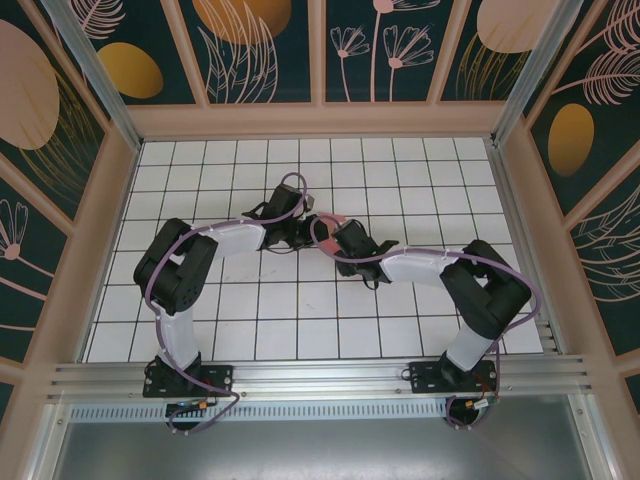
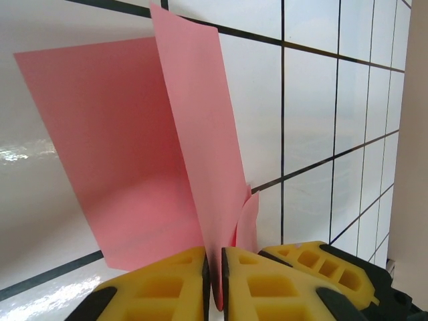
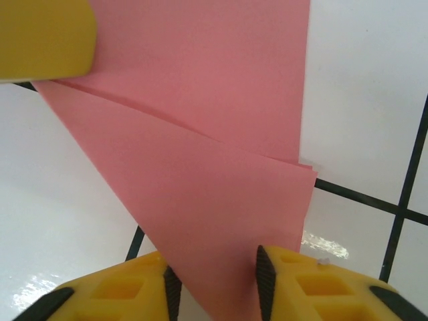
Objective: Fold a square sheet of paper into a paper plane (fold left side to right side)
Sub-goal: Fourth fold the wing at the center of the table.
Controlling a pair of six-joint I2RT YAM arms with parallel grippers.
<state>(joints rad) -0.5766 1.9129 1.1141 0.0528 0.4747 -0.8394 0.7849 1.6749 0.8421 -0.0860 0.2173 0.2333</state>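
Note:
The salmon-pink square sheet of paper lies partly folded on the white grid table. One flap stands up on edge. My left gripper is partly open around the lower end of that flap. In the right wrist view the paper shows as layered folded flaps with a crease. My right gripper is open, its fingers standing apart on either side of the folded paper's near corner. Both grippers meet at the table's middle, covering most of the paper from above.
A yellow finger of the right gripper sits close beside my left fingers. A left finger shows at the far end of the paper. Wooden walls with patterned panels ring the table. White tiles lie all around.

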